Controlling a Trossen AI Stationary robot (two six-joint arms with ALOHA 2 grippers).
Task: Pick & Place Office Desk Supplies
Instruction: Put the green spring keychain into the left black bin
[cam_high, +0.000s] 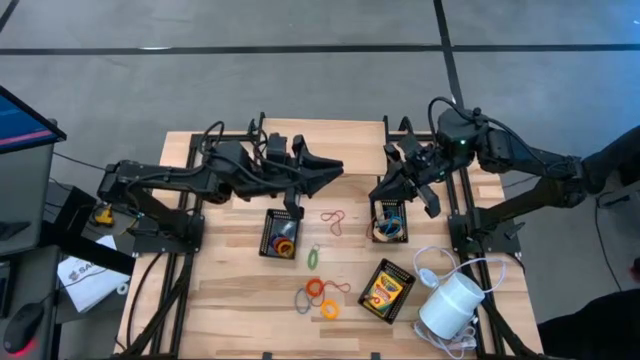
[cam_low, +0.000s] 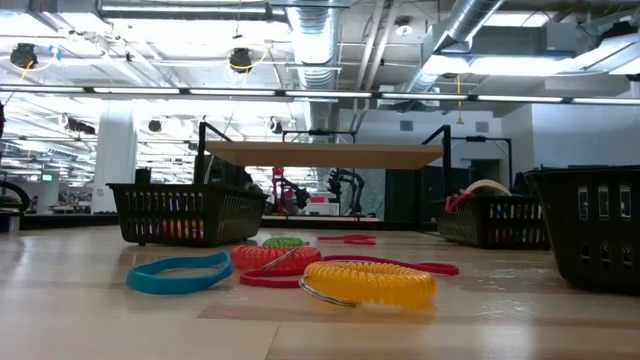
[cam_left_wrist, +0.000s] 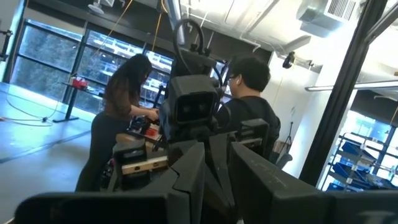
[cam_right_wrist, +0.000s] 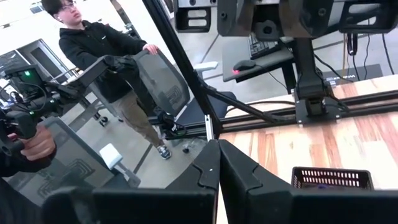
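Both grippers hang above the table and touch nothing. My left gripper (cam_high: 338, 168) is part open, pointing toward the table's right, above and beyond the left black mesh tray (cam_high: 282, 235). My right gripper (cam_high: 382, 188), shut, hovers over the far end of the right mesh tray (cam_high: 390, 222). Each tray holds a few coloured loops. A yellow-and-green crayon box (cam_high: 386, 290) lies flat near the right front. Loose loops rest on the wood: a red one (cam_high: 335, 220), a green one (cam_high: 313, 256) and an orange, red and grey cluster (cam_high: 318, 296). From table height the yellow loop (cam_low: 368, 283) and blue loop (cam_low: 180, 272) are nearest.
A white cylinder (cam_high: 450, 305) with a white cord lies at the table's front right corner, beside the crayon box. Black frame posts stand along both sides of the table. People stand and sit in the room beyond the table. Bare wood lies between the trays and at the front left.
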